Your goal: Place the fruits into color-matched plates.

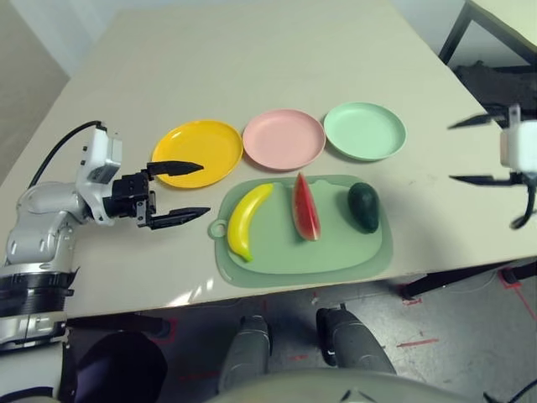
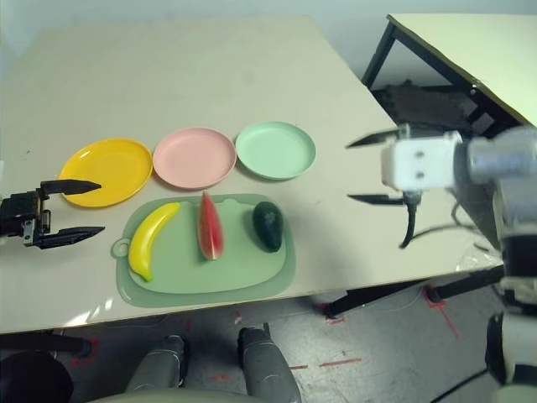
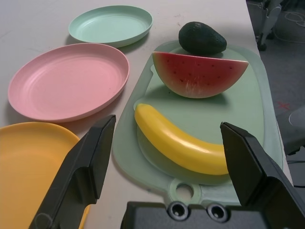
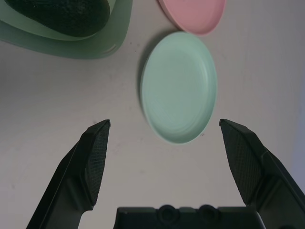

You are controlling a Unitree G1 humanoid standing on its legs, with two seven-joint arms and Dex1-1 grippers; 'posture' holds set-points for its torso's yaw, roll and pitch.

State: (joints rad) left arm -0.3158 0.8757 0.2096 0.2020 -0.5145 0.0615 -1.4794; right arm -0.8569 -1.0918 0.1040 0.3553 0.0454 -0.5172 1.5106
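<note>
Bench (image 1: 252, 75): pale beige top carrying the plates, the mat and the fruit.
Yellow-orange plate (image 1: 198, 152): leftmost of a row of three, bare.
Pink plate (image 1: 284, 138): middle of the row, just beside its neighbours, bare.
Mint green plate (image 1: 365, 131): rightmost of the row, bare.
Pale-green mat (image 1: 336, 252): rounded sheet with a ring tab at its left edge, lying just in front of the plates.
Banana (image 1: 248, 221): curved, yellow, on the left part of the mat, nearest the ring tab.
Watermelon wedge (image 1: 305, 206): red flesh with green rind, resting on the middle of the mat between the other two fruits.
Avocado (image 1: 363, 206): dark green oval on the right part of the mat, in front of the mint green plate.
Left hand (image 1: 186, 191): fingers spread wide and holding nothing; it sits just left of the mat, pointing across at the banana, one finger over the near rim of the yellow-orange plate.
Right hand (image 2: 369, 170): fingers spread wide and holding nothing; raised above the bench to the right of the mint green plate, well apart from the fruit.
</note>
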